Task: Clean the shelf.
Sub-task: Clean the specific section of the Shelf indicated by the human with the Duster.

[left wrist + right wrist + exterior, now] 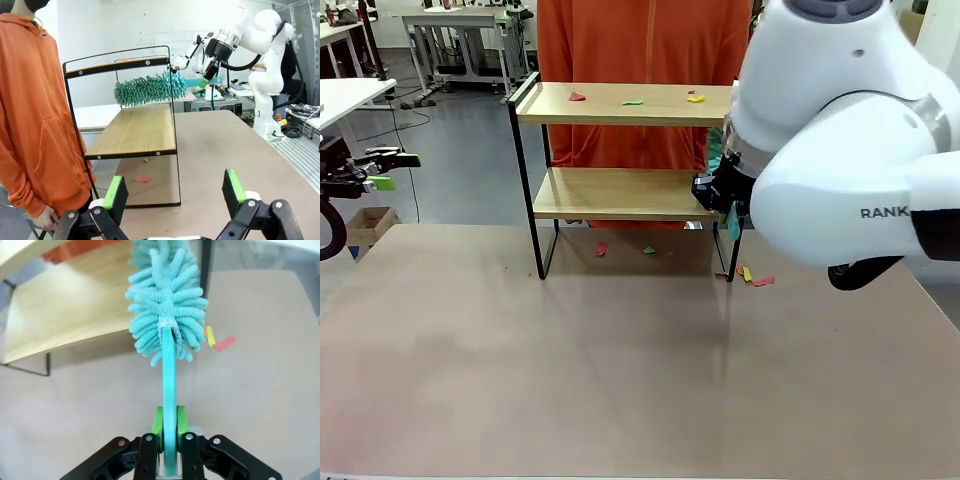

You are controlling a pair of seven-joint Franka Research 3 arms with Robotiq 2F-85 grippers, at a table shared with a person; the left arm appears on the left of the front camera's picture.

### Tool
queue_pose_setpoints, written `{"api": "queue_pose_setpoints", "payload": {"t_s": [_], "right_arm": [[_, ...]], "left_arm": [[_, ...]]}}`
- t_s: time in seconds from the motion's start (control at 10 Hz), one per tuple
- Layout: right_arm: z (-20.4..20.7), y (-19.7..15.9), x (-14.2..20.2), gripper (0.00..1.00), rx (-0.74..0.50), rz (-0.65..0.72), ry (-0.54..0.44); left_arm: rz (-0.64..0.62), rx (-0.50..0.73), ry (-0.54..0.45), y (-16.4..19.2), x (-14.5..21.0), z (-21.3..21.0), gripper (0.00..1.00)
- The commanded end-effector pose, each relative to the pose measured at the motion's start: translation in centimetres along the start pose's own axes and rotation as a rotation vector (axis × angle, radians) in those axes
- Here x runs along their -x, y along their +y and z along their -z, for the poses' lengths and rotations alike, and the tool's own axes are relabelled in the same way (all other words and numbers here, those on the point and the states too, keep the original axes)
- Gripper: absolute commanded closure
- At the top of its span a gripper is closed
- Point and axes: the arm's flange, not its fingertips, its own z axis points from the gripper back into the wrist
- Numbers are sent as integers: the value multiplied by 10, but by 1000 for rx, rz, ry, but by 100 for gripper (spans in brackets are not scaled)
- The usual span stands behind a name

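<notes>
The right claw [168, 432] pinches a teal duster [165, 310], left claw [174, 190] spread; scraps [633, 101] at 12 o'clock atop the shelf [525, 150] lie unswept, lower board [620, 192] bare.

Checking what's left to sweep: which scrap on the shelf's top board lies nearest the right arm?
The yellow scrap, at the top board's right end beside the arm; the green scrap lies mid-board and the red scrap farther left.
</notes>
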Motion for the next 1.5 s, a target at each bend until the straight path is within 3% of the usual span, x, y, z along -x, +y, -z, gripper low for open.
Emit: {"api": "queue_pose_setpoints", "payload": {"t_s": [0.0, 0.4, 0.5, 0.9, 1.4], "right_arm": [[-2, -30, 5, 87, -165, -140, 33], [-12, -56, 13, 87, -382, -331, 72], [-15, -60, 15, 87, -372, -370, 88], [-36, -86, 46, 87, -524, -649, 175], [-34, -137, 88, 87, -446, -819, 397]], "left_arm": [[10, 2, 1, -1, -3, 0, 0], [10, 2, 1, -1, -3, 0, 0], [10, 2, 1, -1, -3, 0, 0], [10, 2, 1, -1, -3, 0, 0], [10, 2, 1, -1, -3, 0, 0]]}}
